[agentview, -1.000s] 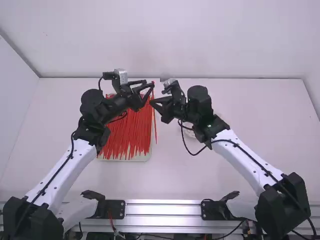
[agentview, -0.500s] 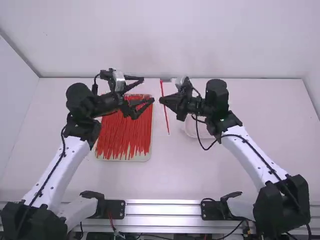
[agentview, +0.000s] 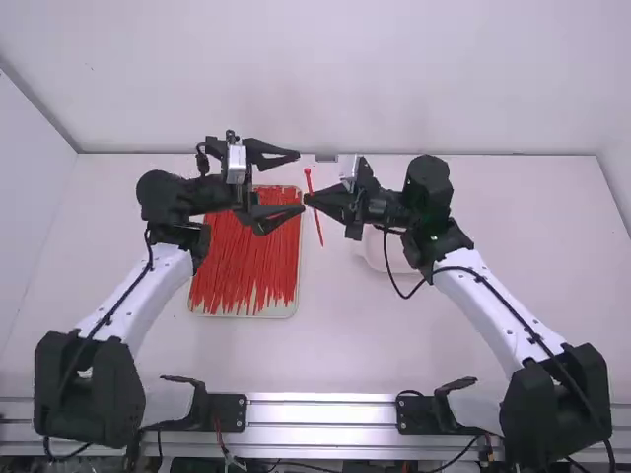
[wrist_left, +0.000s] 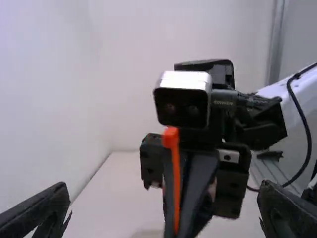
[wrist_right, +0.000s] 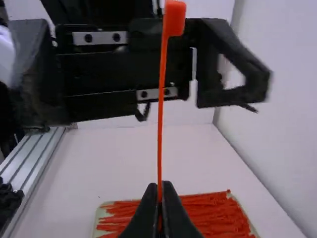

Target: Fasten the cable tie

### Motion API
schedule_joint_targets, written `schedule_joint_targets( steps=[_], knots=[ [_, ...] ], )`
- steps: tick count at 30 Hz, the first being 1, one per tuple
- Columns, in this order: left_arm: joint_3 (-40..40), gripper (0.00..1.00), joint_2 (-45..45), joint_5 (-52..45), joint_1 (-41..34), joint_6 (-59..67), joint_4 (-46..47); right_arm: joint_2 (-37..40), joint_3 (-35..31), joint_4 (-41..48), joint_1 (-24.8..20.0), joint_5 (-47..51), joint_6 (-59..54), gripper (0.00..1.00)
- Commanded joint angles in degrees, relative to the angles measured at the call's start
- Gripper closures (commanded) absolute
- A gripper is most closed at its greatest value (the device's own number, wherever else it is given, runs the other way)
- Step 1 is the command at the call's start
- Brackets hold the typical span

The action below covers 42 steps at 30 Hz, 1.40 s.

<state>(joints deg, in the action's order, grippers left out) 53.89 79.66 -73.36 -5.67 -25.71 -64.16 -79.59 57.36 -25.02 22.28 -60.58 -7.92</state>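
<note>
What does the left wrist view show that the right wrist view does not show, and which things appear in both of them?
Left wrist view, not the right one: the silver camera mounted on the right arm's wrist. Right wrist view, not the left one: the tray of red ties. Both: the metal rail and the single cable tie, standing upright, pinched in the right gripper, which faces the wide-open left gripper.

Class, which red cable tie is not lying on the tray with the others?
The cable tie pinched in the right gripper, held up in the air; the other ties lie piled on the tray.
</note>
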Motion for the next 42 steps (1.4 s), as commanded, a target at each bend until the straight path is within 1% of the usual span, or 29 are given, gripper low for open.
schedule_joint_targets(
  steps=[1, 2, 4, 6, 8, 9, 10, 11, 13, 14, 19, 21, 25, 29, 32, 35, 42],
  knots=[
    [1.4, 0.02, 1.0, -0.8, 0.1, -10.9, -4.2, -0.3, 1.5, -0.5, 1.3, -1.1, -1.7, 1.00],
    [1.4, 0.08, 1.4, -0.8, 0.1, -13.4, -7.2, -0.3, 1.5, -0.5, 2.0, -1.1, -2.9, 1.00],
    [1.4, 0.20, 1.6, -0.8, -0.2, -14.6, -8.8, -0.3, 1.5, -0.6, 2.5, -1.0, -3.1, 1.00],
    [1.4, 0.36, 1.6, -0.9, -0.3, -14.9, -9.2, -0.3, 1.5, -0.8, 2.9, -0.9, -3.1, 1.00],
    [1.6, 0.42, 1.6, -2.1, -0.3, -14.9, -9.4, -0.3, 1.5, -1.2, 2.9, -0.9, -3.0, 1.00],
    [2.0, 0.46, 1.6, -3.2, -0.3, -15.1, -9.3, -0.3, 1.5, -1.5, 2.6, -0.9, -2.5, 1.00],
    [2.7, 0.54, 1.6, -4.5, -0.3, -15.3, -9.1, -0.3, 1.5, -1.6, 2.3, -1.1, -2.4, 1.00],
    [2.8, 0.55, 1.6, -4.7, -0.3, -15.2, -9.0, -0.3, 1.5, -1.6, 2.1, -1.1, -2.4, 1.00],
    [4.0, 0.68, 1.6, -6.3, -0.3, -15.2, -7.6, -0.3, 1.5, -1.6, 2.0, -1.1, -2.4, 1.00],
    [4.5, 0.70, 1.6, -6.8, -0.3, -15.1, -6.7, -0.3, 1.5, -1.6, 2.1, -1.1, -2.4, 1.00],
    [5.3, 0.72, 1.6, -6.6, -0.3, -14.8, -5.3, -0.3, 1.5, -1.7, 2.1, -1.1, -2.4, 1.00],
    [5.5, 0.76, 1.6, -6.7, -0.3, -15.0, -5.3, -0.3, 1.5, -1.7, 2.1, -1.1, -2.4, 1.00],
    [5.5, 0.79, 1.6, -6.6, -1.2, -15.0, -5.3, -0.3, 1.5, -2.8, 1.9, -1.0, -0.1, 1.00],
    [5.5, 0.88, 1.6, -6.6, -0.7, -14.8, -5.3, -0.3, 1.5, -3.3, 1.4, -1.1, 0.6, 1.00],
    [5.5, 0.89, 1.6, -6.1, -0.8, -14.8, -5.3, -0.3, 1.5, -3.3, 1.5, -1.1, 0.6, 1.00],
    [5.5, 0.98, 1.6, -5.3, -0.8, -15.0, -5.3, -0.3, 1.5, -3.3, 1.4, -1.1, 0.7, 1.00],
    [5.5, 0.98, 1.6, -5.1, -1.4, -15.0, -5.3, -0.3, 1.5, -3.2, 1.4, -1.1, 0.6, 1.00]
  ],
)
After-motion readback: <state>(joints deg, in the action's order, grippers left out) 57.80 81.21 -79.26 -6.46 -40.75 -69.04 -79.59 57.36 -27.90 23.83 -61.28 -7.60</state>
